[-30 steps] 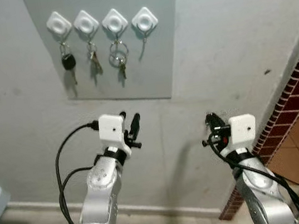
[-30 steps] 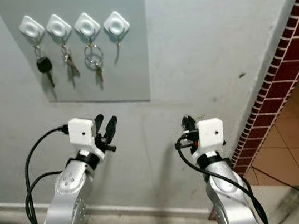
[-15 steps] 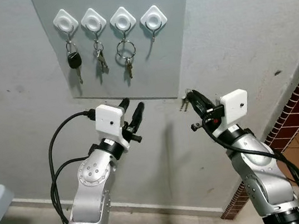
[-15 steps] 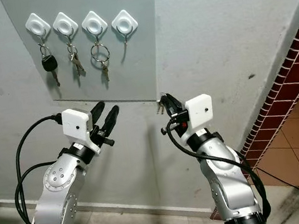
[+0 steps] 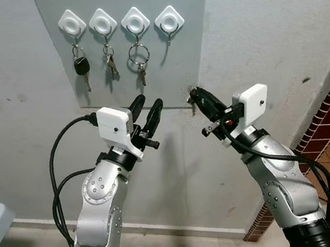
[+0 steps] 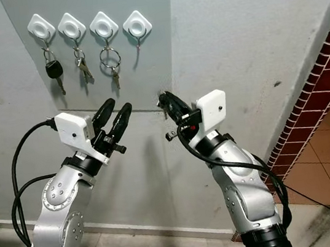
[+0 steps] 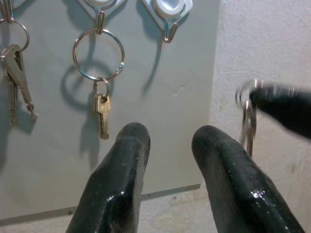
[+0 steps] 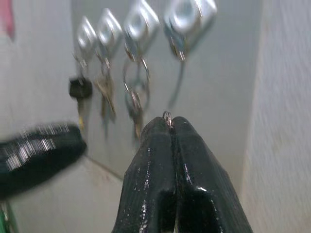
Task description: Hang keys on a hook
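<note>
Keys [image 5: 192, 102] hung from the right gripper [image 5: 197, 98], pinched between its clenched fingers by the grey board's [image 5: 203, 43] lower right corner. No writing was legible. The rightmost hook [image 5: 169, 21] stood bare above. The left gripper [image 5: 146, 111] hovered nearby, fingers parted.

The grey panel [image 5: 141, 46] carries 4 white hooks [image 5: 104, 22]. 3 of them hold key sets [image 5: 139, 62], and 1 hook [image 5: 169, 20] is bare. 2 grippers are raised below, the left gripper [image 5: 147, 109] and the right gripper [image 5: 194, 96], which pinches 1 more set of keys [image 7: 249, 119].
</note>
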Robot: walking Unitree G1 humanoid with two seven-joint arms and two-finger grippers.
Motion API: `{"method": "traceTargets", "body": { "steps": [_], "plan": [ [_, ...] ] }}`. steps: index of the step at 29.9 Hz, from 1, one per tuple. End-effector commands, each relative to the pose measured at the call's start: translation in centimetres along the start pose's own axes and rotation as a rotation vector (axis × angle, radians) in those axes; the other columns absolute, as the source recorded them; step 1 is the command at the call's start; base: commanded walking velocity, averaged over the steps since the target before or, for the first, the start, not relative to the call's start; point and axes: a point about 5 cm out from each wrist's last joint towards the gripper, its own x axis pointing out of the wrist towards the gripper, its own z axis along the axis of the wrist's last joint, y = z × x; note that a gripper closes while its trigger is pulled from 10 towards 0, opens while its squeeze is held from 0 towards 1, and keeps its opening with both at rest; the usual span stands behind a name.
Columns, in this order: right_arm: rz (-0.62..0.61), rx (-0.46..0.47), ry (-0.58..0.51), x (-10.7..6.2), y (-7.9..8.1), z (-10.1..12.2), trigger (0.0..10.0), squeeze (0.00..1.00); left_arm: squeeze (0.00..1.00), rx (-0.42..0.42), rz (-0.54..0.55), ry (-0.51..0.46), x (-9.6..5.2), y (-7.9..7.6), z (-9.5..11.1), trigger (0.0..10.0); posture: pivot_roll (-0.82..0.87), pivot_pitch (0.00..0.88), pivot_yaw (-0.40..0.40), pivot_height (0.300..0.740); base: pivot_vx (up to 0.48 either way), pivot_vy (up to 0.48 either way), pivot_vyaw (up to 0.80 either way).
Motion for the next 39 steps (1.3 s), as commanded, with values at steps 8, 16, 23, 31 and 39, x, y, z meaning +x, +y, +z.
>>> {"method": "traceTargets", "body": {
  "steps": [8, 16, 23, 31, 39],
  "plan": [
    [0.079, 0.020, -0.077, 1.0, 1.0, 2.1, 10.0, 0.00, 0.00, 0.009, 0.001, -0.031, 0.0, 0.4, 0.9, 10.0, 0.10, 0.000, -0.031, 0.736, 0.000, 0.000, 0.00],
    [0.080, 0.054, -0.107, 2.0, 1.1, 2.9, 10.0, 0.00, 0.00, 0.011, 0.005, -0.056, 0.5, 0.5, 1.6, 10.0, 0.10, 0.000, -0.035, 0.736, 0.000, 0.000, 0.00],
    [0.058, 0.091, -0.124, 3.3, 0.9, 3.0, 10.0, 0.00, 0.00, 0.003, -0.011, -0.085, 1.1, 0.0, 2.4, 10.0, 0.10, 0.000, -0.031, 0.736, 0.000, 0.000, 0.00],
    [0.026, 0.170, -0.132, 4.4, 0.4, 2.4, 10.0, 0.00, 0.00, -0.004, -0.025, -0.088, 1.2, -0.6, 2.5, 10.0, 0.10, 0.000, -0.032, 0.736, 0.000, 0.000, 0.00],
    [0.015, 0.226, -0.134, 5.0, 0.2, 1.9, 10.0, 0.00, 0.00, -0.007, -0.023, -0.089, 1.2, -0.6, 2.6, 10.0, 0.11, 0.000, -0.036, 0.736, 0.000, 0.000, 0.00]
  ]
}}
